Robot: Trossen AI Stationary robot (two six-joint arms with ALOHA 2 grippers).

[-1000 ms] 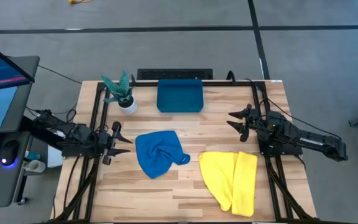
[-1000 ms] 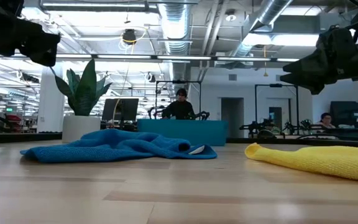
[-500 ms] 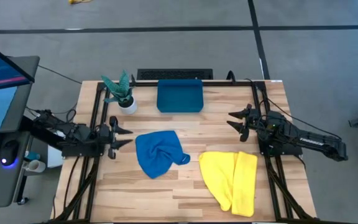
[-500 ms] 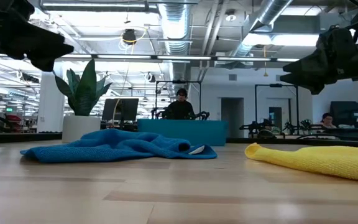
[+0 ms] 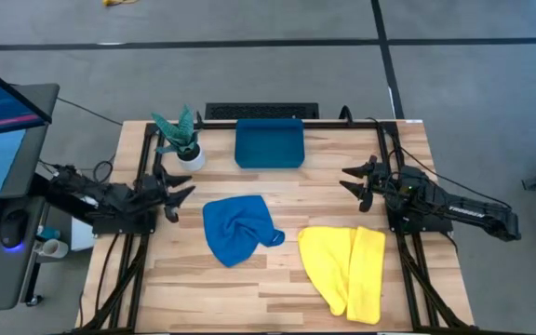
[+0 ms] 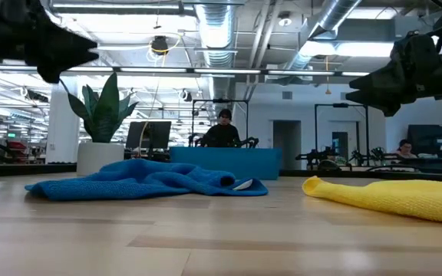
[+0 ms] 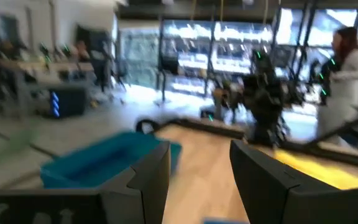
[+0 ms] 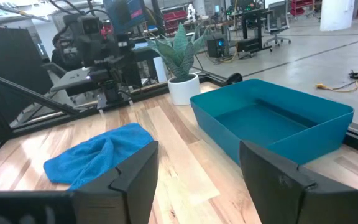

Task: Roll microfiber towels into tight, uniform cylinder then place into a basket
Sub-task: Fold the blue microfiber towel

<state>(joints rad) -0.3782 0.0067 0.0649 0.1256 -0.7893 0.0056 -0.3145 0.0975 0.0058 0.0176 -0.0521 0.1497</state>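
Left pincer: mine, open with nothing between the fingers; it hangs above the surface's left edge, between the plant pot and the blue towel, clear of both.
Right pincer: mine, partly open and empty; raised near the right edge, above and behind the yellow towel, pointing inward.
Blue towel: crumpled flat heap, left of centre on the wooden surface; not rolled; one corner reaches toward the yellow towel without touching it.
Yellow towel: folded loosely lengthwise, right front part of the surface; its front end lies close to the front edge.
Basket: teal, empty, set against the back edge at the middle.
Plant pot: white, with a spiky green plant, at the back left, just beside the basket.
Open room: bare wood between basket and towels, and along the front left.
Background: a person in the low view, beyond the basket.
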